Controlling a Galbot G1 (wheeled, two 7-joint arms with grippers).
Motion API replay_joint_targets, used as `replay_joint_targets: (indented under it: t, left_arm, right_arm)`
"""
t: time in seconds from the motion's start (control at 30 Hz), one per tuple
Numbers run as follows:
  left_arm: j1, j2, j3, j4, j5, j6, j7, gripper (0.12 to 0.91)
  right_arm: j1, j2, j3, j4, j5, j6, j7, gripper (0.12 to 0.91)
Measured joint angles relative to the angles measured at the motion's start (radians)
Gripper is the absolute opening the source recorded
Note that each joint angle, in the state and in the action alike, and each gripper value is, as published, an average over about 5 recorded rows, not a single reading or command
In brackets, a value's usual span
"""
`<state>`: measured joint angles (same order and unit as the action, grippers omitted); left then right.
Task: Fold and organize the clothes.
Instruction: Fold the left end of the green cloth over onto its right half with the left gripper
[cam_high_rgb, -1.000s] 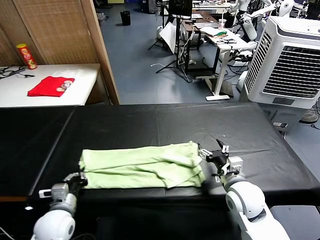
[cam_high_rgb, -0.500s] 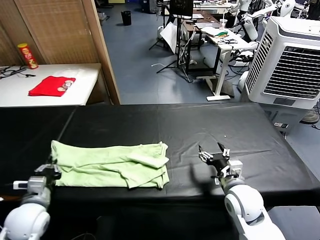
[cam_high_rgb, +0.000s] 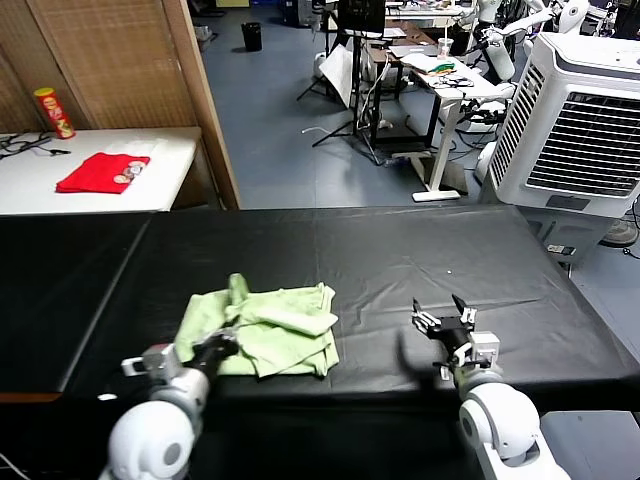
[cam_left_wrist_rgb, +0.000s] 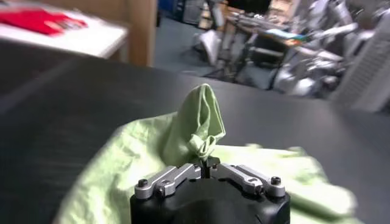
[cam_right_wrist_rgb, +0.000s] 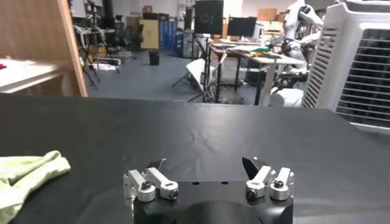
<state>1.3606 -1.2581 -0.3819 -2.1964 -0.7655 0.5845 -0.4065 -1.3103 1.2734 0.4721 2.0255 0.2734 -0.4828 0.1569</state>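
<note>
Folding looked to be underway: the left gripper (cam_high_rgb: 225, 345) was clenched on a raised edge of the pale green T-shirt (cam_high_rgb: 275, 335), which lay bunched near the table's (cam_high_rgb: 380, 250) front edge, left of centre. Next, that pinched edge probably needed laying flat. The right gripper (cam_high_rgb: 447, 325) hovered released, well apart. Both the head and left wrist views showed the pinched peak (cam_left_wrist_rgb: 202, 115).

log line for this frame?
left gripper: shut on shirt, lifting its end | right gripper: open, beside shirt | fold unfinished
</note>
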Motion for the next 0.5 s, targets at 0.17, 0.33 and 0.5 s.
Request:
replay_joint_targets:
  t: [0.17,0.33,0.5]
  left_arm:
    - [-0.038,-0.051,0.053,0.018,0.008,-0.004,-0.003,0.155]
    - [-0.049,-0.081,0.077,0.03,0.015,-0.008,-0.001,0.155]
    - [-0.058,-0.107,0.095,0.038,0.024,-0.014,0.001,0.155]
  right_arm:
    - [-0.002,0.013,-0.001,-0.002,-0.012,0.0,-0.001,0.798]
    - [0.003,0.02,-0.009,-0.011,-0.022,0.001,-0.002,0.798]
    - [0.008,0.027,-0.022,-0.016,-0.031,0.001,-0.002,0.798]
